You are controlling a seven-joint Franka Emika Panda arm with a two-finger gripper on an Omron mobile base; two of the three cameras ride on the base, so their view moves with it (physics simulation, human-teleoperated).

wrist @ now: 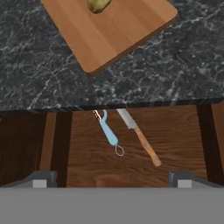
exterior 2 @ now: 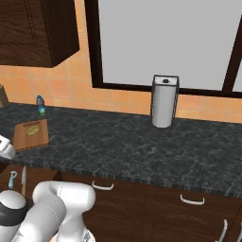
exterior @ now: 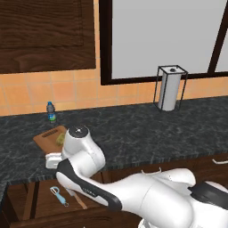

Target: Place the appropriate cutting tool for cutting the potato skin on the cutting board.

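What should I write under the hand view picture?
Peeler and knife lie in the open drawer below the potato's cutting board.

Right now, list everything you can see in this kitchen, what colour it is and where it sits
peeler: one, light-blue handle with a ring end, in the open drawer, beside the knife
knife: one, silver blade and brown handle, in the same drawer
cutting board: one, reddish-brown wood, on the dark counter above the drawer
potato: one, yellowish, lying on the board
bottle: one, small, blue cap, on the counter by the tiled wall behind the board
paper towel holder: one, white roll in a dark wire frame, on the counter under the window
drawer: one, brown wood, pulled open below the counter edge
gripper: one, grey fingertips spread open, hovering above the drawer, holding nothing
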